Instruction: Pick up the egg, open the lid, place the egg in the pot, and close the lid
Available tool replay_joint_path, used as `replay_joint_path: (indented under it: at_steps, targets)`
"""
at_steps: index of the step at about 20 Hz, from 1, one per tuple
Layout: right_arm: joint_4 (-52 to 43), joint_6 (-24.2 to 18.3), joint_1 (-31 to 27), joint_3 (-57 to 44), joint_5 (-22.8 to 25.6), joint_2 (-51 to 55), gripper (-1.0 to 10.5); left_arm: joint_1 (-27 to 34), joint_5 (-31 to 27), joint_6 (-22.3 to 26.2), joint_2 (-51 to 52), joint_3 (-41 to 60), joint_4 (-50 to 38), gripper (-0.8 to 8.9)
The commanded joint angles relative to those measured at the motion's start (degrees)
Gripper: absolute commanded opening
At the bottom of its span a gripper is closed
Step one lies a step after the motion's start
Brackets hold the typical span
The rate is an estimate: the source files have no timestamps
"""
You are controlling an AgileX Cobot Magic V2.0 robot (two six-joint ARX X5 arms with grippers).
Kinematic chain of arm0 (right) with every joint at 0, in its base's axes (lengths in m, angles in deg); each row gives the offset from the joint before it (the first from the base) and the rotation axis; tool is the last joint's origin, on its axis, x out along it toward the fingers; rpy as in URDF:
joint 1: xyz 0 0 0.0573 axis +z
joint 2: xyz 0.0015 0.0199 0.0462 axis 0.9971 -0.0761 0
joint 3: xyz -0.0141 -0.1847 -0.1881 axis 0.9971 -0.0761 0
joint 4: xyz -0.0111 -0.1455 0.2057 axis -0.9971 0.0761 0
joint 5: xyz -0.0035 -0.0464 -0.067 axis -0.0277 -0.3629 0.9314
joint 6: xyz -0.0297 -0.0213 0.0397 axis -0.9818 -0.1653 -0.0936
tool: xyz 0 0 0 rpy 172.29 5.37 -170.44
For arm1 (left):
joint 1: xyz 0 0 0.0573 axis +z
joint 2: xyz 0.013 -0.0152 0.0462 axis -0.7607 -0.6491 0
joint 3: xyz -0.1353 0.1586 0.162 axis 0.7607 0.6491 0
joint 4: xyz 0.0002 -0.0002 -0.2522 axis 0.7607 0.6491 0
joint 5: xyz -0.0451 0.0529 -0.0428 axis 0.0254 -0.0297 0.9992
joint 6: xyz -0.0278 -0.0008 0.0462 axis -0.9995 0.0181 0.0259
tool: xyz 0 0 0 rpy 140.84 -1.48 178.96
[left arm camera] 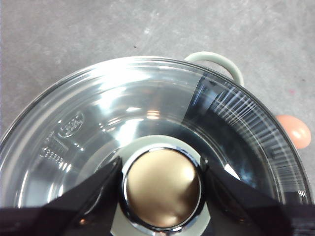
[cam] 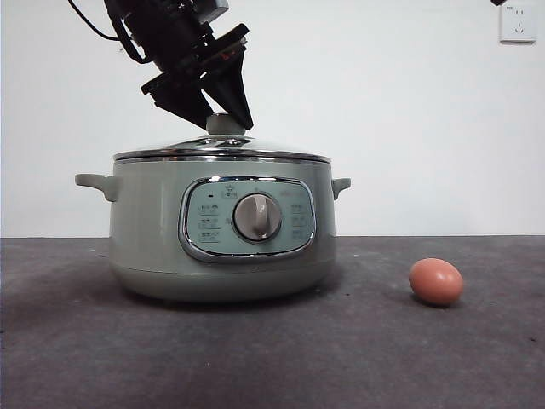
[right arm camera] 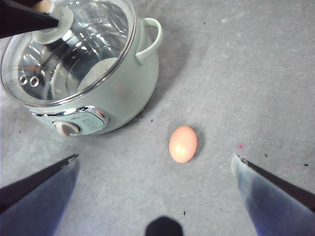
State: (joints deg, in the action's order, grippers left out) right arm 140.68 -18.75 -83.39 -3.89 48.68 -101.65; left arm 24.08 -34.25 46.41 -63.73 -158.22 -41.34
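The pale green pot [cam: 153,230] stands on the dark table with the glass lid [cam: 247,150] seated on it. My left gripper [cam: 228,126] comes down from the upper left, its jaws closed against both sides of the lid's knob [left arm camera: 162,189]. The reddish-brown egg [cam: 435,282] lies on the table to the pot's right, apart from it. In the right wrist view my right gripper [right arm camera: 155,157] hangs open and empty above the egg [right arm camera: 183,144], with the pot [right arm camera: 133,93] beside it. The egg also shows in the left wrist view [left arm camera: 295,130].
A white wall socket [cam: 518,23] sits high on the back wall at the right. The right arm shows in the front view only as a black tip [cam: 496,2] at the top right corner. The pot's side handle [left arm camera: 216,61] sticks out towards the egg.
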Motion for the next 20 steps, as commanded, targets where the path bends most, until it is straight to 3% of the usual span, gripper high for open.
replay_joint_path:
  at_steps: [1, 3, 5, 13, 20]
  targets:
    - [-0.4, 0.2, 0.0, 0.3, -0.2, -0.2, 5.7, -0.1, 0.7, -1.4, -0.7, 0.0, 2.4, 1.79]
    - [-0.4, 0.2, 0.0, 0.3, -0.2, -0.2, 5.7, -0.2, 0.7, -1.4, -0.7, 0.0, 2.9, 1.70]
    - [-0.4, 0.2, 0.0, 0.3, -0.2, -0.2, 5.7, -0.2, 0.7, -1.4, -0.7, 0.0, 2.8, -0.13]
    - [-0.4, 0.2, 0.0, 0.3, -0.2, -0.2, 5.7, -0.1, 0.7, -1.4, -0.4, -0.5, 0.5, -0.07]
    - [-0.6, 0.2, 0.0, 0.3, 0.7, -0.2, 5.7, -0.1, 0.8, -1.4, -0.4, -8.0, 3.4, -0.07]
